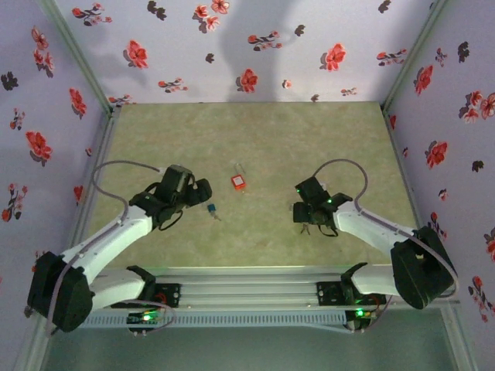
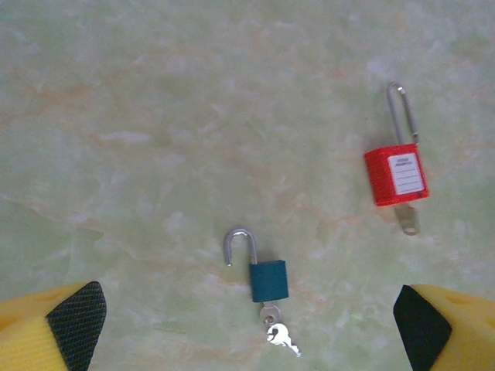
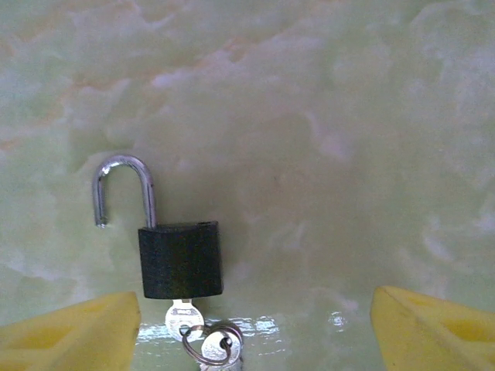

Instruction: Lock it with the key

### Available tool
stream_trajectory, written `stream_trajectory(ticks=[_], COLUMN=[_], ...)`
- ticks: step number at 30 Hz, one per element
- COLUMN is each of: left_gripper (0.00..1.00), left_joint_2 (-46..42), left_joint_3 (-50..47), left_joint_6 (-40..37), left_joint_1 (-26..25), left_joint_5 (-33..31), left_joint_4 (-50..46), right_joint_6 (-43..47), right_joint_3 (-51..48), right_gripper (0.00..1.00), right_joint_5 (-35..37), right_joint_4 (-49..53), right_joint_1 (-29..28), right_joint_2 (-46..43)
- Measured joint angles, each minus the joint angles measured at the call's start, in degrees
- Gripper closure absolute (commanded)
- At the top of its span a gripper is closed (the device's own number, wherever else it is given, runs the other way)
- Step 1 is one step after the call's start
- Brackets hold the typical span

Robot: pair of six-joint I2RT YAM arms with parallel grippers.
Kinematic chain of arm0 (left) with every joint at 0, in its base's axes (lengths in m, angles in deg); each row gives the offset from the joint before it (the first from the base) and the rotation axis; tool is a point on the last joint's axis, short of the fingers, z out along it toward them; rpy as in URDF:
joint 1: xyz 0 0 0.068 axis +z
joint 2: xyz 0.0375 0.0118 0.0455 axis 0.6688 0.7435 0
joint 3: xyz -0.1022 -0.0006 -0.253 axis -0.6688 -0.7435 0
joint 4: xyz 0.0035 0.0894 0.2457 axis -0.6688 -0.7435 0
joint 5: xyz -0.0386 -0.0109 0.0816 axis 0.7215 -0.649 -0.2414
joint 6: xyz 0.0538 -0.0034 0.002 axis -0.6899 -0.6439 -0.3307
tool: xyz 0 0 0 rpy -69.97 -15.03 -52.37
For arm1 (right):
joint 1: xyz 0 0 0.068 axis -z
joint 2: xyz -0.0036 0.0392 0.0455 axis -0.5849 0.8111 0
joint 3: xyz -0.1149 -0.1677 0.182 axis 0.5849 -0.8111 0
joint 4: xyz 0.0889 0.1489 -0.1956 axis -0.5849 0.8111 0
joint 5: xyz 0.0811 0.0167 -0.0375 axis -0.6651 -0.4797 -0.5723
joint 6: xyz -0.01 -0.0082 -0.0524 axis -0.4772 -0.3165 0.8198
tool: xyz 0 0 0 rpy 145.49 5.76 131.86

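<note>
I read right tool [image 3: 251, 317] open, empty; key [image 3: 184, 315] between its fingers [image 3: 69, 332], left of centre, shaft running ahead into black padlock [image 3: 180, 260]; right arm nearest.

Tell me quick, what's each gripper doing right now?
Left gripper: open, holding nothing.
Right gripper: open, holding nothing; black padlock with open steel shackle lies just ahead.

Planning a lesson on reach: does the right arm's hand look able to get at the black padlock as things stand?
Probably yes. The right hand hangs open close above the black padlock, which lies flat on the bare table with nothing covering it.
</note>
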Motion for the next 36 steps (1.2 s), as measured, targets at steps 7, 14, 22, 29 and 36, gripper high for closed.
stream_trajectory(ticks=[7, 14, 22, 29, 36], left_gripper=[0.0, 0.0, 0.0, 0.0, 0.0], left_joint_2=[-2.89, -2.89, -2.56, -1.46, -1.46], left_joint_3=[0.0, -0.02, 0.17, 1.03, 1.07], left_joint_6=[0.85, 1.29, 1.29, 1.29, 1.46], left_joint_1=[-0.22, -0.26, -0.44, -1.27, -1.49], left_joint_5=[0.35, 0.37, 0.48, 0.87, 0.96], left_joint_4=[-0.59, -1.09, -1.29, -1.25, -1.27], right_joint_6=[-0.55, -0.52, -0.52, -0.5, -0.5], right_joint_3=[-0.22, -0.22, -0.17, -0.13, 0.59], right_gripper=[0.29, 0.31, 0.32, 0.36, 0.38], right_joint_5=[-0.35, -0.39, -0.68, -0.87, -1.01], right_joint_4=[-1.46, -2.01, -3.21, -3.32, -3.32], right_joint_1=[-1.36, -1.57, -1.6, -1.62, -2.1], right_joint_2=[0.66, 2.86, 4.7, 5.44, 6.82])
